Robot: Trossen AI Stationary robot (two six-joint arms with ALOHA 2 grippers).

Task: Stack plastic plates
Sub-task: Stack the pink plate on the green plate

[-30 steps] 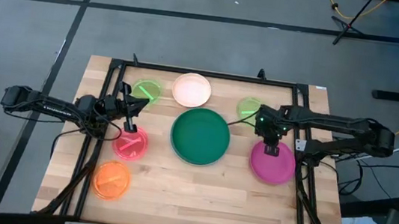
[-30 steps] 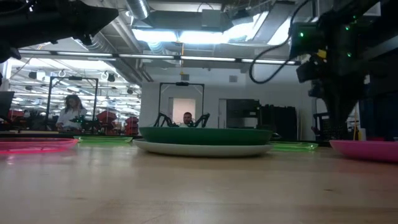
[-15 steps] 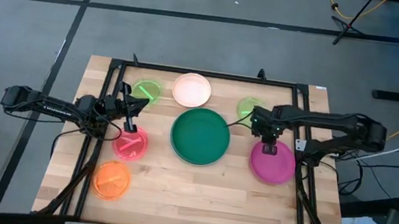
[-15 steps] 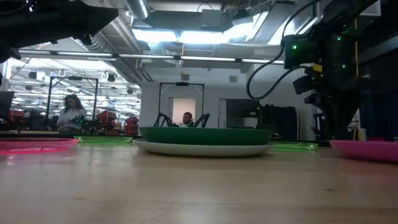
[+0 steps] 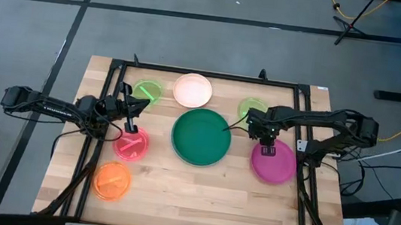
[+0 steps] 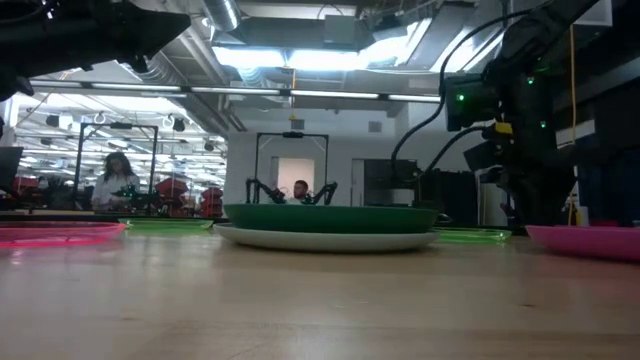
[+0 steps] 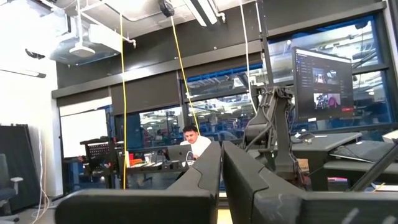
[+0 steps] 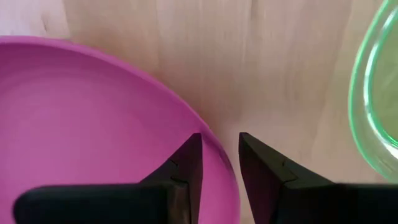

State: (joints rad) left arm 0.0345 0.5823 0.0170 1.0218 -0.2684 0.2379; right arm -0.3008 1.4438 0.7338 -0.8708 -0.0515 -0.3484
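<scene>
The magenta plate (image 5: 275, 163) lies flat at the table's right. My right gripper (image 8: 221, 163) points down at its far-left rim (image 8: 219, 163), open, with one finger inside the plate and one outside. I see no touch. The dark green plate (image 5: 201, 137) sits at the centre on a pale plate (image 6: 325, 239). The peach plate (image 5: 192, 90) and two lime green plates (image 5: 148, 90) (image 5: 252, 108) lie at the far side. The pink-red plate (image 5: 131, 145) and the orange plate (image 5: 112, 180) lie at the left. My left gripper (image 5: 131, 125) is held shut and about level, high above the left lime green plate's near edge.
A black frame (image 5: 212, 75) runs around the work area along the table's edges. Bare wood (image 5: 198, 196) stretches along the near side between the orange and magenta plates. People sit in the room behind the table (image 6: 115, 178).
My right arm's wrist has swung toward the table's left, toward the dark green plate. Its fingertips have stayed at the magenta plate's far-left rim, so the gripper has tipped. The left arm has kept still.
</scene>
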